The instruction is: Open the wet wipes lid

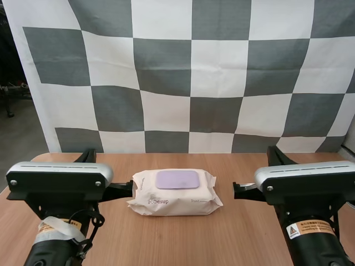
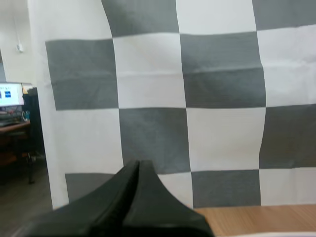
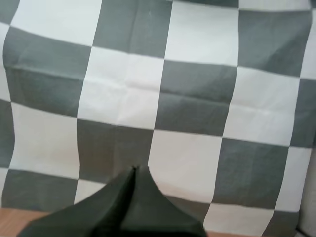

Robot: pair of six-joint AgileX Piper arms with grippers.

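A pale pink pack of wet wipes (image 1: 175, 193) lies flat in the middle of the wooden table (image 1: 233, 233), its lilac lid (image 1: 177, 179) down and closed on top. My left gripper (image 1: 126, 189) hovers just left of the pack, well above its top. My right gripper (image 1: 239, 190) hangs a short way off the pack's right end. In each wrist view the fingers lie together as one dark wedge, left gripper (image 2: 138, 165) and right gripper (image 3: 135, 170) both shut on nothing.
Both arms' bases stand at the near edge of the table, one on each side of the pack. Bare tabletop runs in front of the pack and behind it up to the back edge.
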